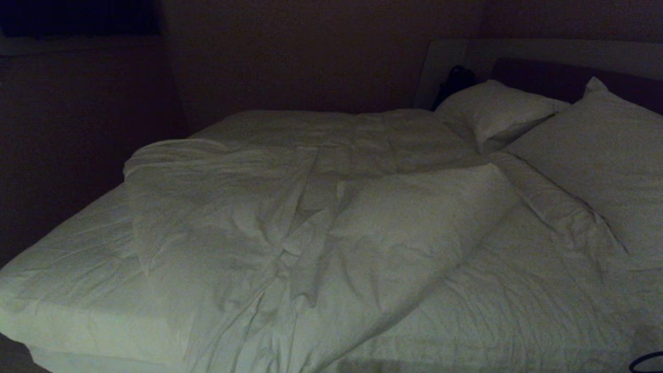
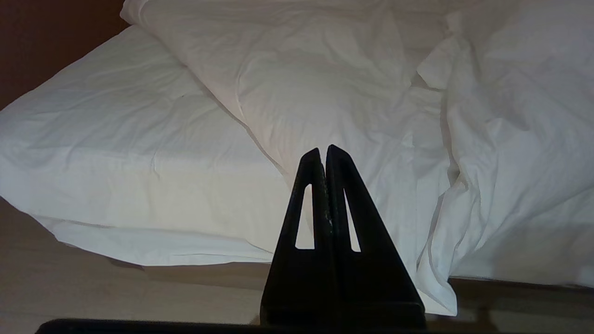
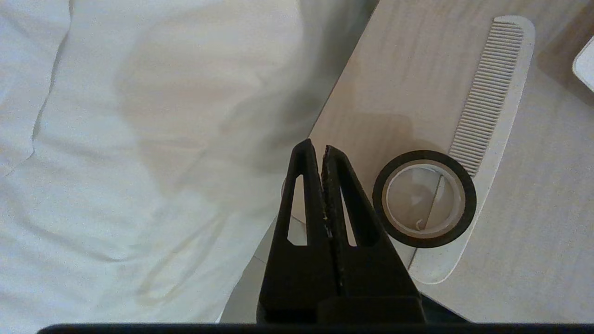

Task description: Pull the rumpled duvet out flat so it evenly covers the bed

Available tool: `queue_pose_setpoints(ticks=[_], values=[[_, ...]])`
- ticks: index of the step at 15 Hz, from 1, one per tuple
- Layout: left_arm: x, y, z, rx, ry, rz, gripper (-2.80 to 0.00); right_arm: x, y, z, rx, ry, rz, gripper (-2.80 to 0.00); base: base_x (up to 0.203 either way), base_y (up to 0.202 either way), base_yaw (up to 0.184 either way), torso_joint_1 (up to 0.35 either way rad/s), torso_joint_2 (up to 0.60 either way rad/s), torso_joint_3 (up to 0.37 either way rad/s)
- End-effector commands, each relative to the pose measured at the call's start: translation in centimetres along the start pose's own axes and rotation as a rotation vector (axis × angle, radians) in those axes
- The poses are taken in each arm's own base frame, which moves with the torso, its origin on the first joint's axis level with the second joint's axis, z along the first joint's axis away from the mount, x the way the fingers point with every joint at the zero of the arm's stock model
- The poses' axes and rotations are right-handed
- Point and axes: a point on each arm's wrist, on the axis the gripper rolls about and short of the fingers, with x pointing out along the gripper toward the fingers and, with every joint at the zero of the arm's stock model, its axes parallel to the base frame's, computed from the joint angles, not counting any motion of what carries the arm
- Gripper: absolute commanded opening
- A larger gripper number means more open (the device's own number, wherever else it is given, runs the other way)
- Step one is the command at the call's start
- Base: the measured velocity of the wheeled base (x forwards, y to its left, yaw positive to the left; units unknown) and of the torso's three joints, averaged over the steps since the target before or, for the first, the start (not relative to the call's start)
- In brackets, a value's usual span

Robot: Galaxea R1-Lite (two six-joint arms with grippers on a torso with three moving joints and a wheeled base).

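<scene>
In the head view the duvet (image 1: 290, 217) lay bunched across the middle of the bed (image 1: 62, 290), a thick fold running from about 2 o'clock toward 7 o'clock, with bare sheet exposed at 9 o'clock and at 4 o'clock. Two pillows (image 1: 595, 155) rested at 2 o'clock against the dark headboard (image 1: 559, 77); neither arm appeared there. In the left wrist view the left gripper (image 2: 323, 150) hung apart from the bed's near edge with its two black fingers pressed together and nothing between them, the duvet (image 2: 487, 139) spilling over the mattress side at 3 o'clock and the bare sheet corner at 9 o'clock. In the right wrist view the right gripper (image 3: 317, 147) was likewise closed on nothing, its tips over the border between white bedding (image 3: 116, 162) at 9 o'clock and a pale wooden surface (image 3: 399, 83). Just beside it at 4 o'clock lay a roll of tape (image 3: 424, 198), touching a white comb (image 3: 492, 93) at 2 o'clock.
</scene>
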Motion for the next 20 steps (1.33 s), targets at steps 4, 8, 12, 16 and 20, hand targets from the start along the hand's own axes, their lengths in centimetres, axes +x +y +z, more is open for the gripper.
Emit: queue_pose_setpoints(ticks=[4,8,12,16,20], values=[[0.0,0.0,0.0,0.000,0.001,0.000,-2.80,-0.4,0.1,0.0,0.000,0.003,0.026,-2.80,0.000,0.000,0.000,0.000,0.00,0.000],[0.0,0.0,0.0,0.000,0.001,0.000,-2.80,-0.9,0.3,0.1,0.000,0.006,0.079,-2.80,0.000,0.000,0.000,0.000,0.00,0.000],[0.0,0.0,0.0,0.000,0.001,0.000,-2.80,-2.3,0.9,0.6,0.006,-0.005,0.166,-2.80,0.000,0.000,0.000,0.000,0.00,0.000],[0.0,0.0,0.0,0.000,0.001,0.000,-2.80,-3.6,3.4,1.9,-0.022,-0.068,0.269,-2.80,0.000,0.000,0.000,0.000,0.00,0.000],[0.0,0.0,0.0,0.000,0.001,0.000,-2.80,-4.1,6.2,3.3,-0.076,-0.123,0.332,-2.80,0.000,0.000,0.000,0.000,0.00,0.000]])
